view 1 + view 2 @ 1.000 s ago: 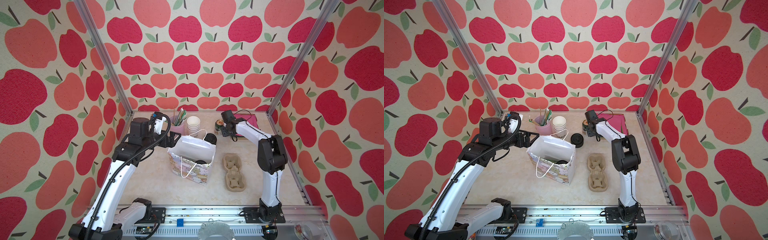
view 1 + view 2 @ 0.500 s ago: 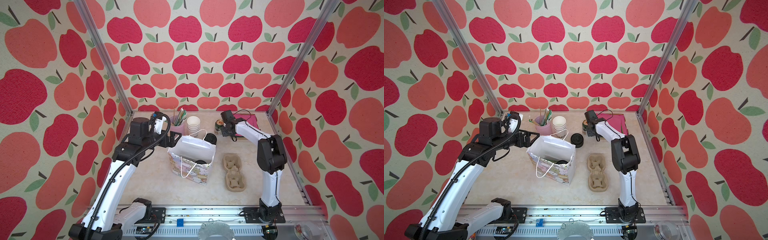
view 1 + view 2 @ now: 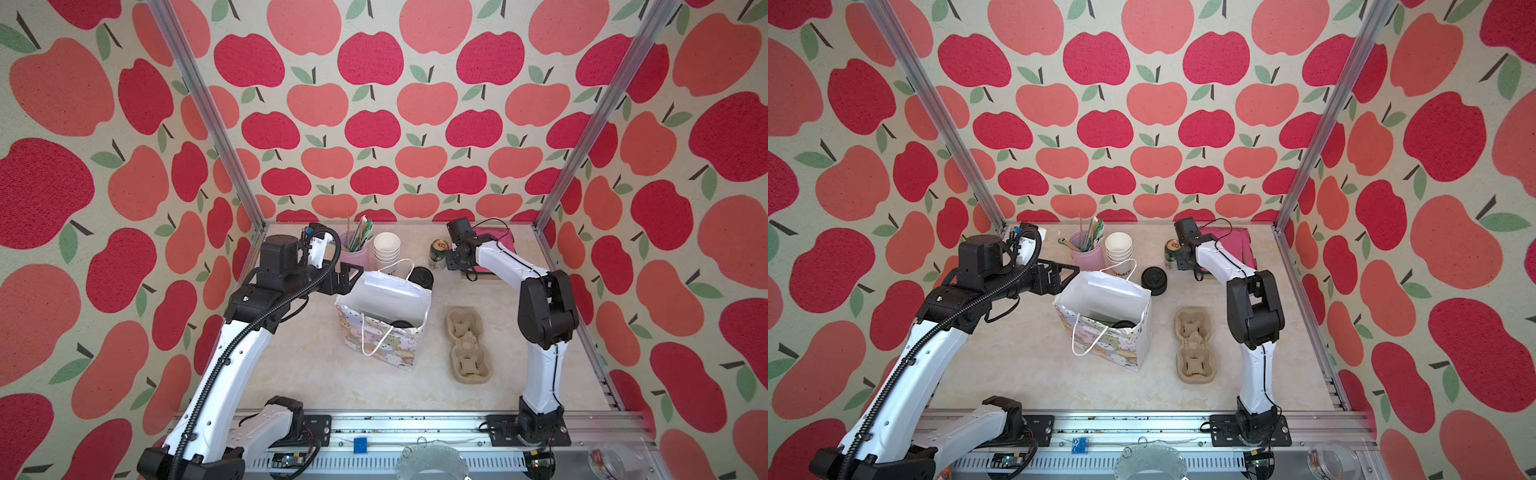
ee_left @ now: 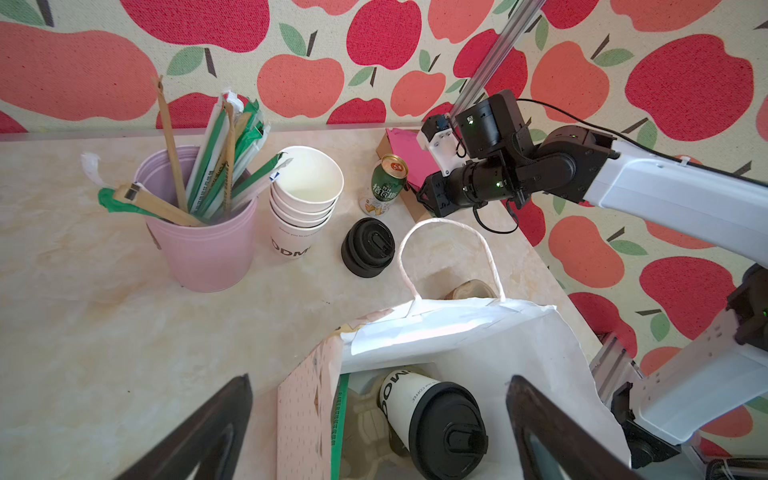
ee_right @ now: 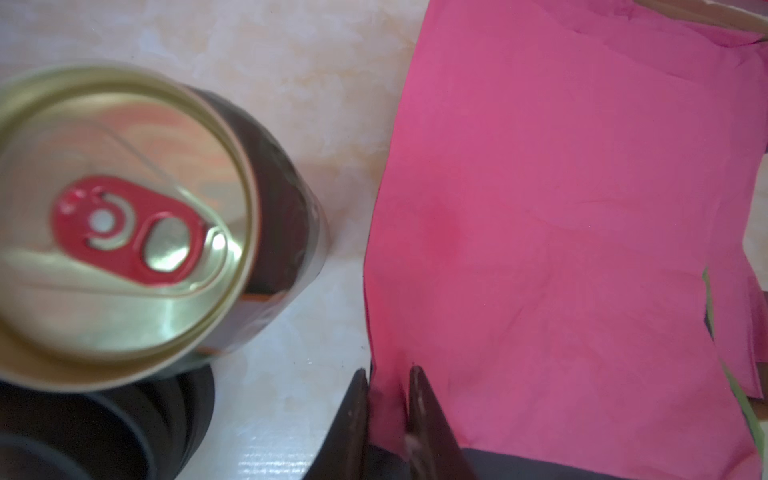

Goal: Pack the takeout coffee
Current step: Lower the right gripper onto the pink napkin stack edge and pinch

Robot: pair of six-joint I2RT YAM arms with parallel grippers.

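Right gripper [image 5: 388, 374] has its jaws drawn almost together on an edge of a pink paper napkin [image 5: 561, 208] at the far right of the table, with a fold of it pinched between them. The left gripper [image 4: 380, 379] hangs spread wide and empty just above the bag's left rim. The takeout coffee [image 4: 432, 419], a small white paper cup with black lettering and a round black sip lid, already sits inside the cartoon-printed paper gift bag [image 3: 386, 349], beside a green-wrapped strip [image 4: 337, 415] and something beige I cannot identify. Packing the cup looks done, and a napkin seems to be the extra in hand. The next move calls for lifting one sheet off the pile, clear of the green-and-gold drink can [image 5: 124, 216] just left of it, and into the bag's mouth. Beyond the bag stand a stack of black plastic lids [image 4: 368, 247], a stack of lidless white paper cups [image 4: 305, 195] and a pink plastic pot [image 4: 199, 249] holding wrapped straws and wooden stirrers. An empty moulded pulp cup carrier [image 3: 467, 345] lies to its right.
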